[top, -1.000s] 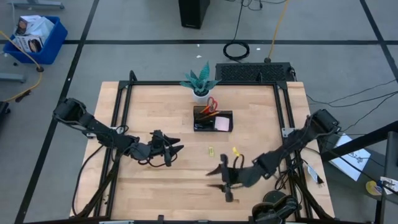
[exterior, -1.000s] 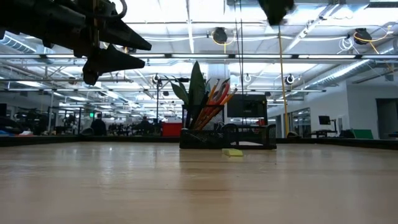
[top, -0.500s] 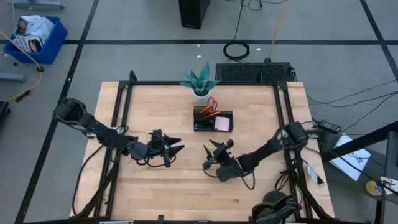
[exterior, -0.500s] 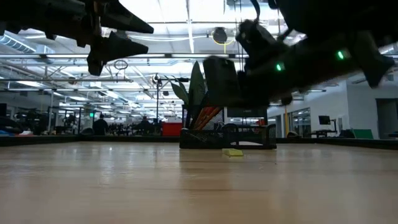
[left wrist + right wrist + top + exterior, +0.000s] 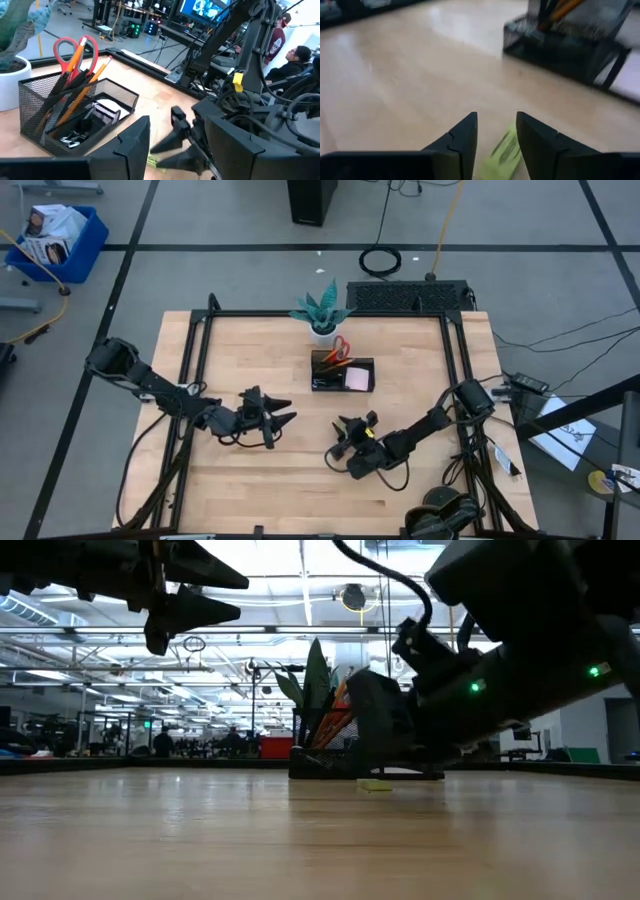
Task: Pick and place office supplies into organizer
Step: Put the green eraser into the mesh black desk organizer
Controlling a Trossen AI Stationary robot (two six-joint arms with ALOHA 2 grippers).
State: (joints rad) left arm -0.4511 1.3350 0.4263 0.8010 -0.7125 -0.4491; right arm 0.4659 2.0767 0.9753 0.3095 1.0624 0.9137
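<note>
Bench [image 5: 250,490] carries 1 black mesh organizer [image 5: 342,372] at the far centre, beside 1 white pot with a teal plant [image 5: 321,313]. Taller compartment holds 1 pair of red-handled scissors [image 5: 70,47] and at least 2 orange pencils [image 5: 82,80]; lower one holds 1 pink sticky-note pad [image 5: 357,379]. 1 yellow-green clip [image 5: 502,150] lies on the wood near the organizer. Right pincer [image 5: 495,136] sits low over it, fingers spread, clip between the tips, not visibly gripped. Left pincer [image 5: 283,416] hovers left of centre, spread, holding nothing.
</note>
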